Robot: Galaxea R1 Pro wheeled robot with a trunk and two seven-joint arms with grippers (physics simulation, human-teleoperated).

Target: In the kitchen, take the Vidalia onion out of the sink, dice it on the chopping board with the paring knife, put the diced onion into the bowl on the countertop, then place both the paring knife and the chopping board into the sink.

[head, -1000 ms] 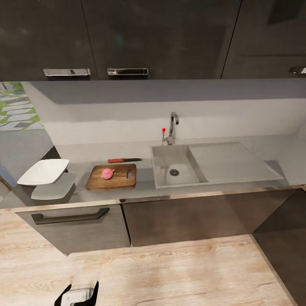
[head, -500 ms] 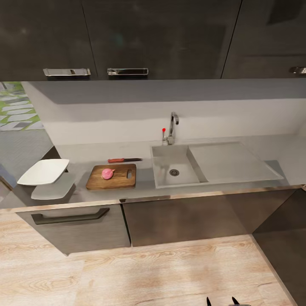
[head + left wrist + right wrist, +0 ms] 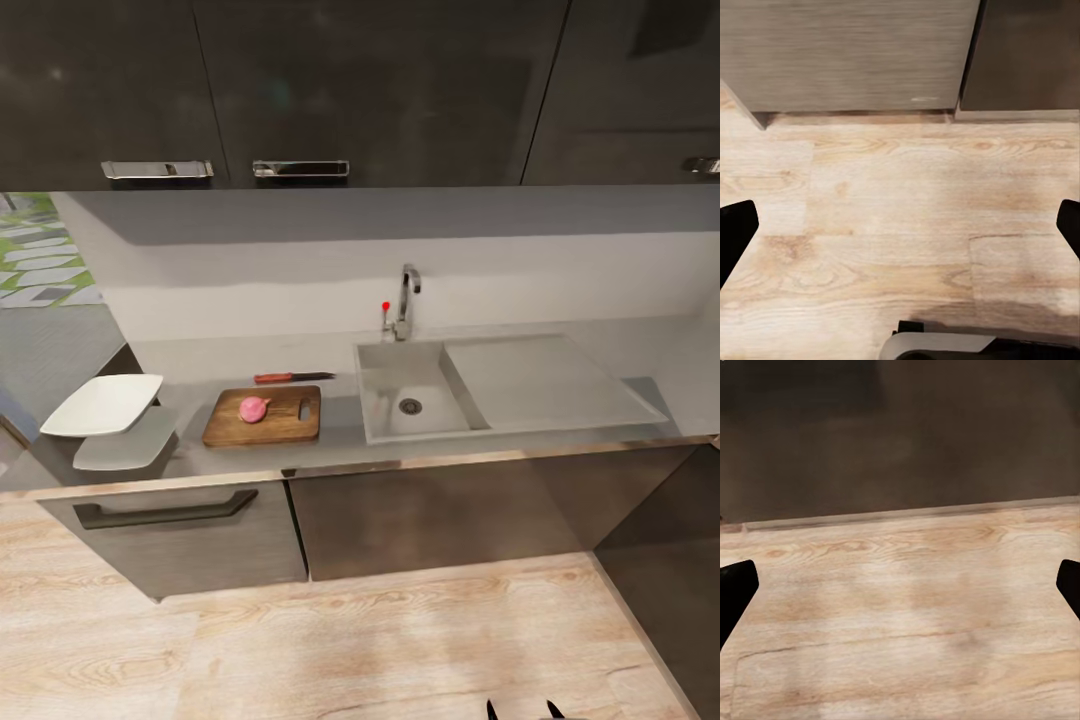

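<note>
The Vidalia onion (image 3: 254, 408) lies whole on the chopping board (image 3: 270, 428), which rests on the grey countertop (image 3: 200, 360) left of the sink (image 3: 385, 385). Just behind the board lies the paring knife (image 3: 290, 377), red handle to the left. At the counter's left end sits the white bowl (image 3: 103, 403). My right gripper (image 3: 521, 712) shows as two dark tips low over the floor, far in front of the counter; in the right wrist view it (image 3: 900, 585) is open above bare planks. My left gripper (image 3: 900, 225) is open too, over the floor near the lower cabinets.
The chrome tap (image 3: 405, 298) with its red knob (image 3: 385, 306) stands behind the basin, and a draining area (image 3: 545, 380) runs to the right. Dark wall cabinets (image 3: 300, 90) hang above. Grey lower cabinets (image 3: 200, 530) face a wide pale wood floor (image 3: 380, 650).
My left gripper has dropped past the head view's bottom edge. The right gripper's tips came up at the bottom right and have sunk slightly since. Nothing on the counter moved.
</note>
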